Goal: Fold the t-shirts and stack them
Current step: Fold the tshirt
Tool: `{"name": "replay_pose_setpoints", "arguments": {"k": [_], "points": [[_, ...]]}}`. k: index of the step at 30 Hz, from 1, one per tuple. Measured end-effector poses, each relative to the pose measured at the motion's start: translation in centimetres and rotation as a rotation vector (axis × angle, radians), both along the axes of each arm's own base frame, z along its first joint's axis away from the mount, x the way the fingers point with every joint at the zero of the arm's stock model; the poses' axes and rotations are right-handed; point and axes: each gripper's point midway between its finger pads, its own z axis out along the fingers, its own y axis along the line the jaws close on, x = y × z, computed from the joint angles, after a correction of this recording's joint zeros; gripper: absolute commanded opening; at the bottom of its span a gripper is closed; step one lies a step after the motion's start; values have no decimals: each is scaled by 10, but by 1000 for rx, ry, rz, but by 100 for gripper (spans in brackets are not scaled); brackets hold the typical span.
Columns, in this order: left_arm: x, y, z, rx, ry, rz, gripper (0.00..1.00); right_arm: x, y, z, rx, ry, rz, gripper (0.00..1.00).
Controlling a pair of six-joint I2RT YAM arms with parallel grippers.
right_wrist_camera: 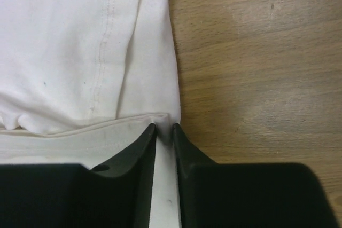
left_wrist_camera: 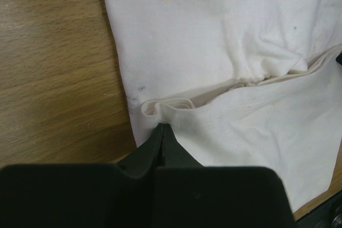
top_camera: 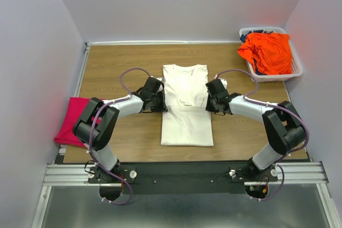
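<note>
Two claws flanking cream-white t-shirt (top_camera: pixel 186 108) on tabletop (top_camera: pixel 123 62), left claw (left_wrist_camera: pixel 163 128) fully closed at its folded edge, right claw (right_wrist_camera: pixel 164 129) slightly parted astride opposite edge, orange t-shirt (top_camera: pixel 267 52) in basket (top_camera: pixel 297 72) well beyond it

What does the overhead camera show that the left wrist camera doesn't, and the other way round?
Only overhead: the orange shirt in the white basket, and the pink shirt. Only left wrist: small dark specks and a rolled fold in the cloth. Both: the white shirt, the wooden table, and the left end effector, closed at the shirt's edge.
</note>
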Motion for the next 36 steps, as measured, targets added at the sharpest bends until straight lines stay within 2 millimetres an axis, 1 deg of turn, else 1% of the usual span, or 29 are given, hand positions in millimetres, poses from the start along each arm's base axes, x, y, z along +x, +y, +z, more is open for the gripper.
{"name": "replay_pose_setpoints", "arguments": {"k": [3,7,13,16,18,19,20,21,22,23,24,26,27,28,29,31,33,35,36], "points": [[0,0,0,0,0,0,0,1,0,1,2,-4,-4,8],[0,0,0,0,0,0,0,-1,-2,4,1,-14,-11,1],[2,1,0,-2,-3,4,0,-3,-8,8,-7,-32,-31,0],[2,0,0,-2,-4,3,0,-3,-9,8,-7,-32,-38,7],[2,0,0,-2,-3,3,0,-3,-9,8,-5,-32,-41,14],[2,1,0,-2,-3,3,0,-3,-8,8,-3,-32,-43,21],[2,0,0,-2,-3,3,0,-3,-8,8,-3,-31,-44,26],[2,1,0,-2,-3,3,0,-3,-9,8,-5,-31,-44,36],[2,1,0,0,-5,1,0,-4,-11,7,-11,-28,-50,41],[2,1,1,3,-4,-2,9,-5,-13,6,-19,-23,-54,45],[2,1,1,5,-4,-4,15,-6,-15,7,-23,-18,-57,52],[0,3,4,14,-2,-11,27,-9,-19,10,-31,-13,-61,57],[-2,6,9,20,-3,-16,36,-11,-21,14,-30,-15,-65,60],[-2,7,12,20,-6,-14,39,-12,-24,21,-23,-26,-70,60],[-3,8,19,17,-17,-16,40,-12,-25,24,-20,-29,-73,60],[-5,11,33,12,-38,-18,42,-17,-25,41,14,-51,-69,60],[-7,14,52,-5,-72,-15,45,-27,-24,54,58,-60,-57,60],[-12,17,67,-27,-104,-11,45,-40,-21,59,107,-46,-38,60],[-18,19,68,-34,-103,-5,46,-48,-18,59,132,-29,-27,60]]}}
